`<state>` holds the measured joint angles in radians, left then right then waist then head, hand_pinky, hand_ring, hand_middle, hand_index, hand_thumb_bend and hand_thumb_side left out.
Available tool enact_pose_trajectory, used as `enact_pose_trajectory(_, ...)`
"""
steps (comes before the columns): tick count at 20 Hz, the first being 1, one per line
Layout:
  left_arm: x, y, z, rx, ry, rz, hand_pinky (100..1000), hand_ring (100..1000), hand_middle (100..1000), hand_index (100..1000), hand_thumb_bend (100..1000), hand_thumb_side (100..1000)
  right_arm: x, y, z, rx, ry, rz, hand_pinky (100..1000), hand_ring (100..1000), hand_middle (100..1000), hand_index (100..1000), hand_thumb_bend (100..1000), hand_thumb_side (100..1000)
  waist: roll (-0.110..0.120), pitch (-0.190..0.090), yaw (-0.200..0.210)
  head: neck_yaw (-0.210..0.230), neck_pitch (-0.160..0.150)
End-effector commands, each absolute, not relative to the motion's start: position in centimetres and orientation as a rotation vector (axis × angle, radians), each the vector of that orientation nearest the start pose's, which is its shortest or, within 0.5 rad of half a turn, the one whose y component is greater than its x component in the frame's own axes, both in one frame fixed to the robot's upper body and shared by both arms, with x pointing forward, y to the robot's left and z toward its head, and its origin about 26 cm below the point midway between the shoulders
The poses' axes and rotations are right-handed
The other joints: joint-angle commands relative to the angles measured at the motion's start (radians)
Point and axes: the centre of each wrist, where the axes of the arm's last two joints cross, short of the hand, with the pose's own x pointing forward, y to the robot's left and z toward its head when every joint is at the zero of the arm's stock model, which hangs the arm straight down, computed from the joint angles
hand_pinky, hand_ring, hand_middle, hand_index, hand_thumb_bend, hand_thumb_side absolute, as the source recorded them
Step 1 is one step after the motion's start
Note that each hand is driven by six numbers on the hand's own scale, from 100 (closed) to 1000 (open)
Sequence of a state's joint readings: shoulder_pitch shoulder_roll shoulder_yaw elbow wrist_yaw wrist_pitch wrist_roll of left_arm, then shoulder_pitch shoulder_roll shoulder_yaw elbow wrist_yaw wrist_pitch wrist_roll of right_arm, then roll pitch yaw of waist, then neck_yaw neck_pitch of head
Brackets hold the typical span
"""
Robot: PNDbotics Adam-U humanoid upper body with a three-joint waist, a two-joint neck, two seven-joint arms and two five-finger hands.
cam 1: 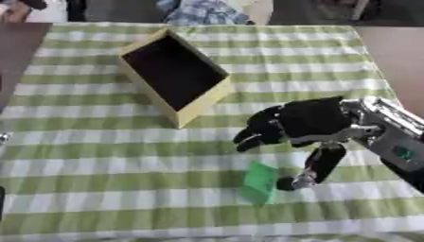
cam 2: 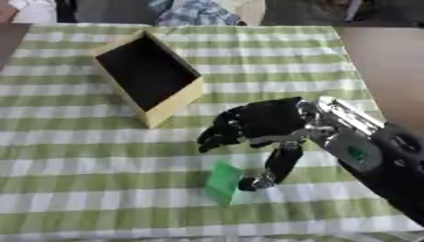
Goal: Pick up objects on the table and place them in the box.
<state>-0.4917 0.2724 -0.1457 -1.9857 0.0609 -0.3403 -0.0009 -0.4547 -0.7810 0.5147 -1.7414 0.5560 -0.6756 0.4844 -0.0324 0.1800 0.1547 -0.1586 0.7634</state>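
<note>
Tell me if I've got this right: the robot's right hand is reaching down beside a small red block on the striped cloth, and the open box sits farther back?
Not quite: the block is green, not red, as the left eye view shows. The rest holds: the right hand reaches down beside it on the striped cloth, and the open box sits farther back.

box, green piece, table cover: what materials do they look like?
Box: pale tan walls, matte, dark inside; looks like wood or thick card, can't tell which.
Green piece: chunky, cube-shaped, matte; maybe card or foam.
Cover: green-and-white checked cloth, slight ripples.
Right hand above the piece: black, seemingly plastic, with silver metal.
</note>
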Motion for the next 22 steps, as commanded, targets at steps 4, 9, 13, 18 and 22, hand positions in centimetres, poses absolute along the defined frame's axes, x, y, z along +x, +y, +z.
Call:
enact_pose_trajectory(4,30.77,19.88,24.33,0.249,3.402,0.641,527,635,582,716,100,565,33.06,-25.96,15.38,0.149,1.727,-2.743,897,868,905,1000,284,454,0.001,-0.009,0.002,-0.006,0.006)
enact_pose_trajectory(9,30.78,19.85,24.39,0.25,3.398,0.645,527,635,582,717,100,565,33.15,-25.89,14.93,0.102,1.727,-2.749,882,877,907,1000,283,463,0.002,-0.004,0.007,-0.01,0.006)
enact_pose_trajectory(13,30.77,19.97,24.33,0.241,3.4,0.655,526,636,582,717,100,564,33.13,-26.42,15.19,0.085,1.694,-2.77,890,868,915,1000,303,468,-0.001,-0.002,0.008,-0.01,0.007)
enact_pose_trajectory(18,30.77,19.99,24.3,0.24,3.402,0.658,526,636,582,717,100,564,33.24,-26.19,15.49,0.08,1.664,-2.769,903,877,926,1000,328,480,-0.002,-0.001,0.01,-0.011,0.007)
enact_pose_trajectory(22,30.76,19.98,24.27,0.241,3.403,0.658,526,636,581,717,100,564,33.35,-26.04,15.66,0.079,1.641,-2.765,898,869,923,1000,327,477,-0.004,0.001,0.01,-0.011,0.006)
